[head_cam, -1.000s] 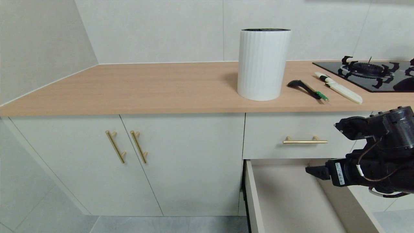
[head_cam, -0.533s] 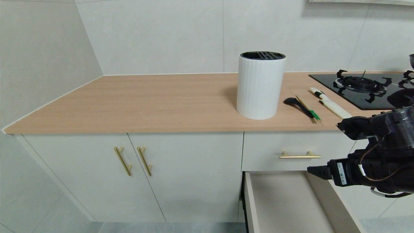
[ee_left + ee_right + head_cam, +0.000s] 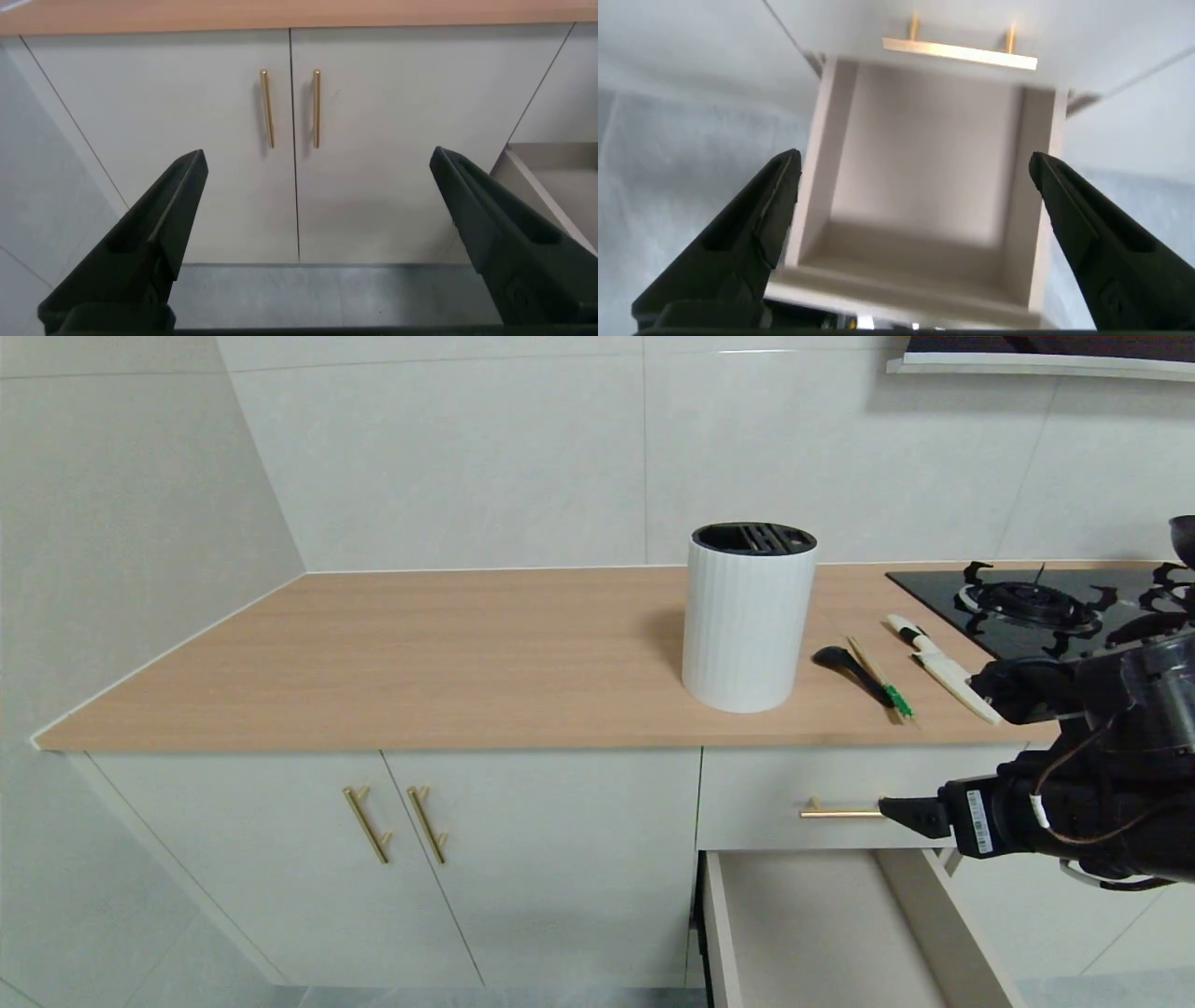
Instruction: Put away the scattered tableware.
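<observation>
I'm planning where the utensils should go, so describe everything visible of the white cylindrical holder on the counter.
The white holder is a tall cylinder with fine vertical ribs, plastic by its look. A black insert with several parallel slots caps its top, and nothing sticks out of them. It stands upright on the wooden countertop. A black spoon lies close beside it on the robot's right, apart from it. Nothing but the countertop touches it.
</observation>
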